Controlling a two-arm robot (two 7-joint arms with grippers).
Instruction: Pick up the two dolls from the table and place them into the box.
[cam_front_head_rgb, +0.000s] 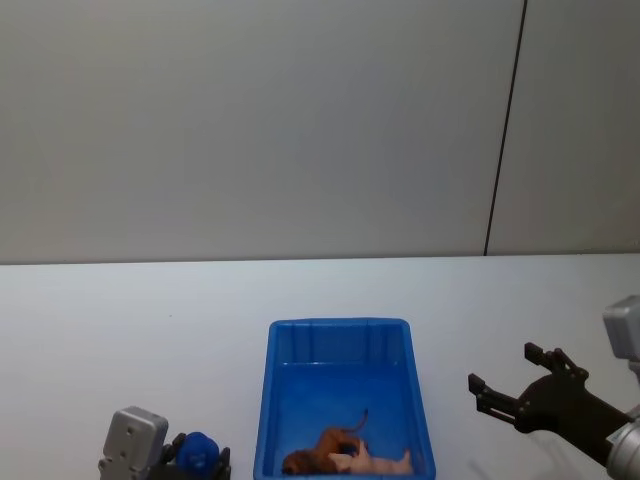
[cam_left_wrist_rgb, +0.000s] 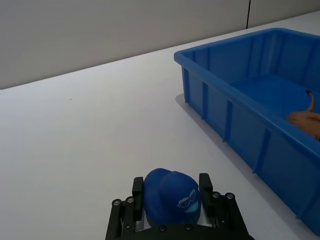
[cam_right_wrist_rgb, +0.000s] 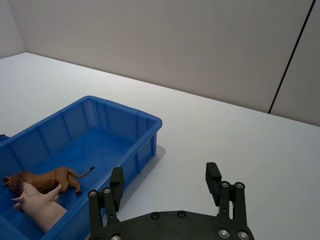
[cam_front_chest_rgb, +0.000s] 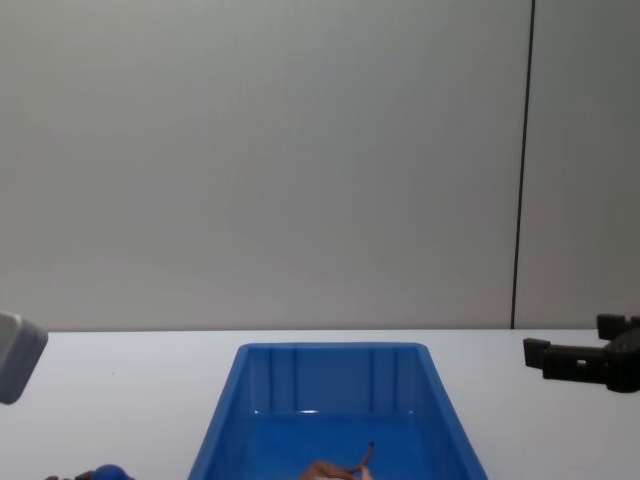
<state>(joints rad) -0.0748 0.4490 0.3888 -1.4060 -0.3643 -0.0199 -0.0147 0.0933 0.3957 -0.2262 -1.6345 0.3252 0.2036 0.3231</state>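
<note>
Two toys (cam_front_head_rgb: 345, 457) in box (cam_front_head_rgb: 340, 333); R gripper (cam_front_head_rgb: 505, 380) open, L gripper (cam_left_wrist_rgb: 172, 199) round blue toy (cam_left_wrist_rgb: 172, 195).

Lab-like: bare white table (cam_front_head_rgb: 150, 330), blank wall (cam_front_head_rgb: 250, 120).

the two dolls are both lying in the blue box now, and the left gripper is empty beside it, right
Not quite. Two toys, the brown animal and the pink pig, do lie in the blue box. But the left gripper beside it is not empty: the left wrist view shows it shut on a small blue object.
</note>
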